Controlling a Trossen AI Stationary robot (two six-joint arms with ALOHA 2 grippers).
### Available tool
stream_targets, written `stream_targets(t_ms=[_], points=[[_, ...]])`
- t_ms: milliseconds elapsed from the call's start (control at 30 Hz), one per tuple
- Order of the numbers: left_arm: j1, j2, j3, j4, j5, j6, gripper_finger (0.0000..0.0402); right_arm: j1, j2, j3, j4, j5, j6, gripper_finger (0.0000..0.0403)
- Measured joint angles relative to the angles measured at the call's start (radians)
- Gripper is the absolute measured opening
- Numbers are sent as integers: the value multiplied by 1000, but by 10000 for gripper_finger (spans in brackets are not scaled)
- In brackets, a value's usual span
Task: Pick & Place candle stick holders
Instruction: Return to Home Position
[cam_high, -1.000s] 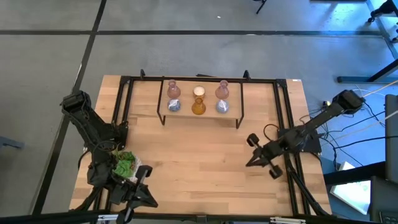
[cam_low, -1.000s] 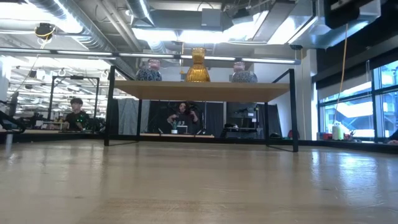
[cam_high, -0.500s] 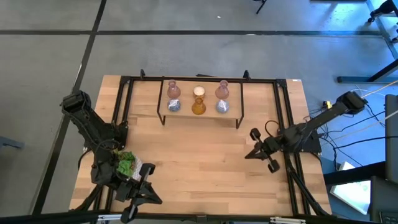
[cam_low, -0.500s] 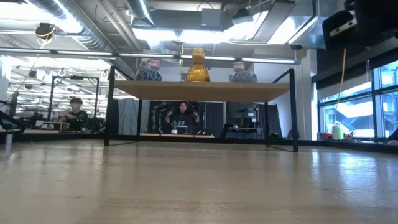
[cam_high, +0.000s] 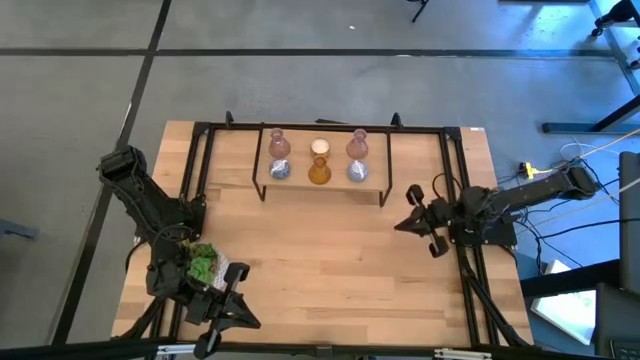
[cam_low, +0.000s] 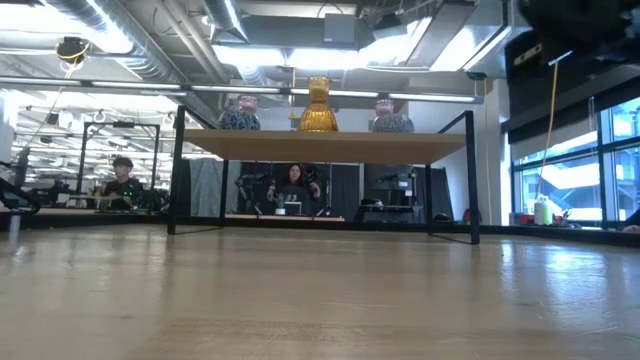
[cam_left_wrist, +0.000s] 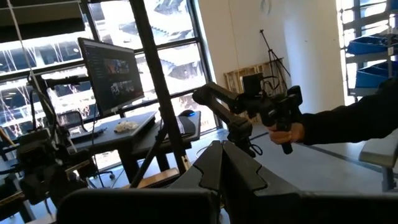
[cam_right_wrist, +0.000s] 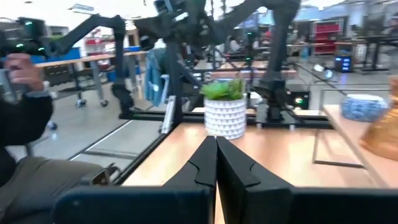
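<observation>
We count six candle stick holders (cam_high: 319, 160) on the shelf (cam_high: 376, 186) at upper centre, left pincer (cam_high: 248, 320) clenched empty at lower left, right pincer (cam_high: 400, 224) clenched empty by the table's (cam_high: 330, 270) right edge, open wood between.

Wooden worktop (cam_high: 320, 260) with a black-legged shelf (cam_high: 298, 150) near its far edge. Green succulent (cam_high: 201, 265) (pale pot (cam_right_wrist: 226, 119)) near the front-left corner.

High view straight down on table (cam_high: 330, 262); low view level across it; shelf (cam_low: 320, 146) common to both.
</observation>
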Motion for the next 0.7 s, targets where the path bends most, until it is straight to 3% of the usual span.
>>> stream_targets(t_ms=[200, 367, 700], points=[[0, 0, 0, 0, -1, 2, 2, -58, -33, -41, 27, 0, 13, 5], [0, 0, 0, -11, -2, 1, 2, -72, -44, -163, 231, -5, 1, 5], [0, 0, 0, -24, -3, -14, 2, -133, -88, -159, 126, -51, 13, 5]])
